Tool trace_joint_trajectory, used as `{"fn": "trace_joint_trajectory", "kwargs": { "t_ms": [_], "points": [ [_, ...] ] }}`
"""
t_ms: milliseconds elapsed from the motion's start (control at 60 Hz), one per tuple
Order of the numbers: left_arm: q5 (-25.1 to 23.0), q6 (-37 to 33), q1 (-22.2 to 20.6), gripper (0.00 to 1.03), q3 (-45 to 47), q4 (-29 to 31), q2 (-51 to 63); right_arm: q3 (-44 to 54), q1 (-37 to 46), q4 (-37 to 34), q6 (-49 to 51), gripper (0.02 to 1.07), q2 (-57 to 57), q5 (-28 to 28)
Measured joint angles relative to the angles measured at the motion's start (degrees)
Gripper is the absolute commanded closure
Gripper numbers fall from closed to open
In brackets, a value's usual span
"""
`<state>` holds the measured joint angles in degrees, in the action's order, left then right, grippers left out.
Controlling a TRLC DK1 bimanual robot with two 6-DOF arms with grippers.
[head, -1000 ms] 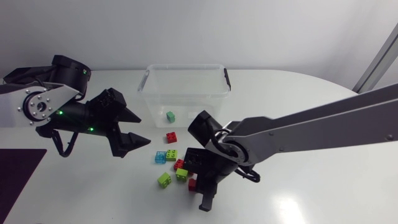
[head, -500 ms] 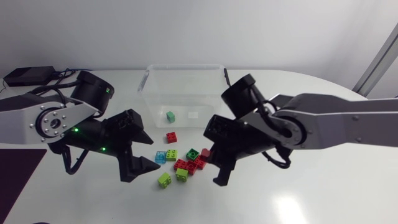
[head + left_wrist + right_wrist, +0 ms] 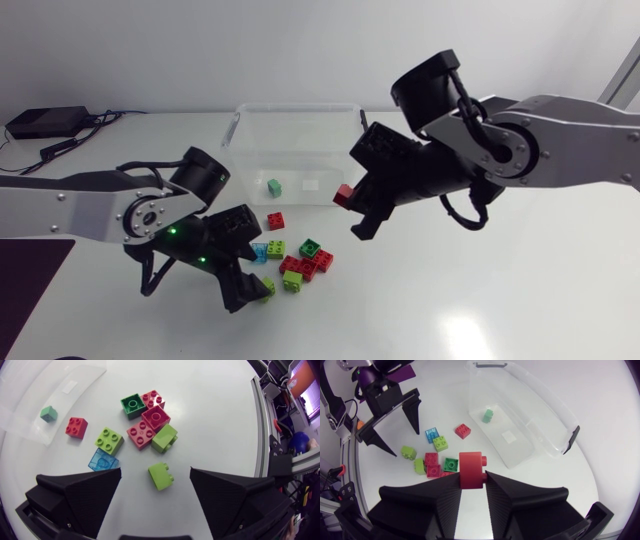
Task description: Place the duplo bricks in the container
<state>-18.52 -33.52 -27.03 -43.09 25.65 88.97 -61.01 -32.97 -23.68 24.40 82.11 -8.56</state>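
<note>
Table: we see a white table (image 3: 480, 300) that carries the container and the loose bricks.
Right arm: our right arm (image 3: 560, 150) comes in from the right side and reaches towards the middle.
Left arm: our left arm (image 3: 90, 205) comes in from the left side and ends beside the brick pile.
Container: the clear plastic container (image 3: 297, 107) with black handles stands open at the far middle of the table.
Right gripper: our right gripper (image 3: 472, 486) has both fingers pressed against a red duplo brick (image 3: 471, 469). It holds that brick by the container's near corner. The brick is not yet over the rim.
Left gripper: our left gripper (image 3: 155, 472) has its fingers spread wide and grips nothing. A lime brick (image 3: 161, 476) lies on the table between them, touching neither.
Brick pile: ahead of the left gripper, a dark green brick (image 3: 132, 405), three red bricks (image 3: 153, 417) and a second lime brick (image 3: 165, 438) sit bunched together.
Loose bricks: a lime two-by-two brick (image 3: 109, 440) and a translucent blue brick (image 3: 103, 461) lie just beside the pile. A lone red brick (image 3: 76, 427) lies on the table near the container's front wall.
Brick in container: a small teal brick (image 3: 274, 186) rests on the container floor.
</note>
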Motion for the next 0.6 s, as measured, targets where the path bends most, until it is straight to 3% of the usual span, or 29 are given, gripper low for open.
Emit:
{"fn": "trace_joint_trajectory", "kwargs": {
  "t_ms": [350,467,600],
  "points": [
    [2.56,3.69,-0.92,0.11,0.07,-1.64,4.46,-5.86,2.01,-0.17,-1.49,0.75,0.22,1.01],
    [2.54,4.28,-1.40,0.20,0.07,-1.66,5.20,-8.26,2.89,-0.13,-2.32,0.75,1.60,1.09],
    [2.56,4.70,-2.12,0.40,0.07,-1.68,5.68,-10.19,3.80,-0.11,-3.02,0.75,3.65,1.16]
  ]
}}
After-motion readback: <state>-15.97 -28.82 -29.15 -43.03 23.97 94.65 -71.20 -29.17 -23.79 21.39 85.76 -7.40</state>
